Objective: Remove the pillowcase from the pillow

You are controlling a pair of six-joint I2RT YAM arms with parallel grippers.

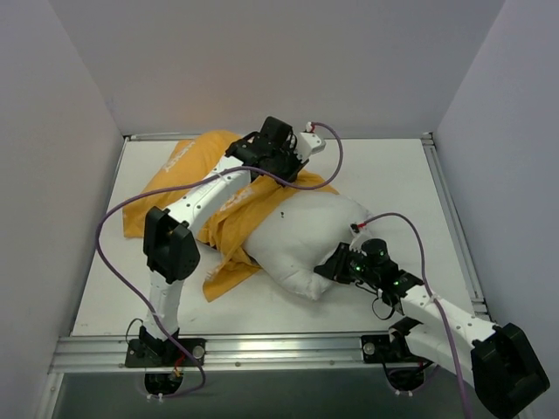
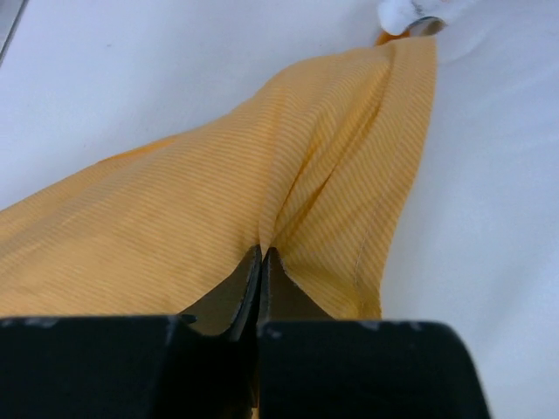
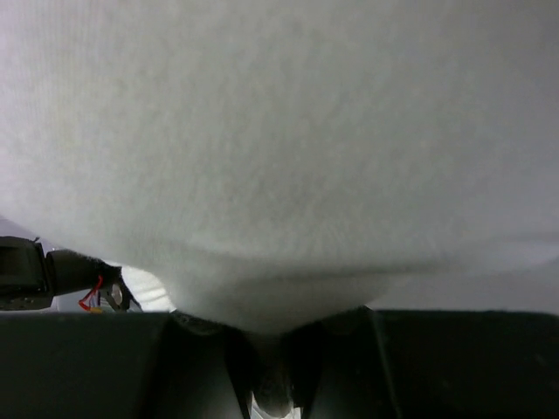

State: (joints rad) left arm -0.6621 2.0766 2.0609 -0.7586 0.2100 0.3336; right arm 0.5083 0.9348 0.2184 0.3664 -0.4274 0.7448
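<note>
The orange-yellow pillowcase (image 1: 188, 179) lies crumpled at the table's back left, partly under my left arm, its printed side showing. The white pillow (image 1: 306, 236) lies in the middle, its far left end still against the fabric. My left gripper (image 1: 262, 161) is shut on a fold of the pillowcase (image 2: 262, 192); the fabric stretches taut from the jaws towards the pillow. My right gripper (image 1: 330, 266) is shut on the pillow's near corner; the pillow (image 3: 279, 148) fills the right wrist view and bulges into the jaws.
White table (image 1: 384, 175) with metal rails at the right (image 1: 454, 227) and near (image 1: 262, 349) edges. Grey walls enclose the back and both sides. Purple cables loop off both arms.
</note>
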